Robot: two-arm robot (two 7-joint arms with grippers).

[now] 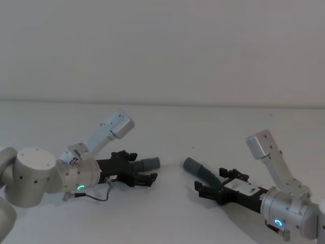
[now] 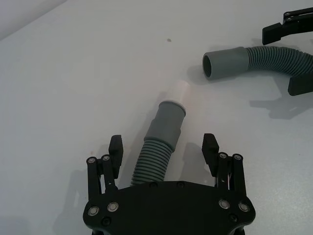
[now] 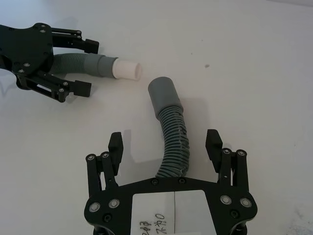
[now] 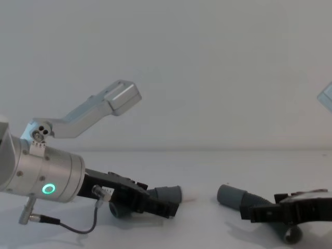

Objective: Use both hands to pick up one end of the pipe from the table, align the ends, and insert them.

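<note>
Two dark grey corrugated pipe pieces lie on the white table (image 1: 167, 127). The left piece (image 2: 154, 159) ends in a smooth grey cuff (image 2: 168, 120) with a white tip (image 2: 179, 92). My left gripper (image 1: 141, 166) is open and straddles its ribbed part, fingers (image 2: 115, 147) clear of it on both sides. The right piece (image 3: 173, 142) curves up to a hollow cuff (image 3: 164, 95). My right gripper (image 3: 165, 144) is open around it without touching. The two cuffs (image 1: 151, 162) (image 1: 193, 165) point toward each other with a gap between them.
The table runs back to a plain pale wall (image 1: 162, 51). A small dark speck (image 3: 207, 65) marks the surface beyond the cuffs. A thin cable (image 4: 78, 225) hangs from my left wrist near the tabletop.
</note>
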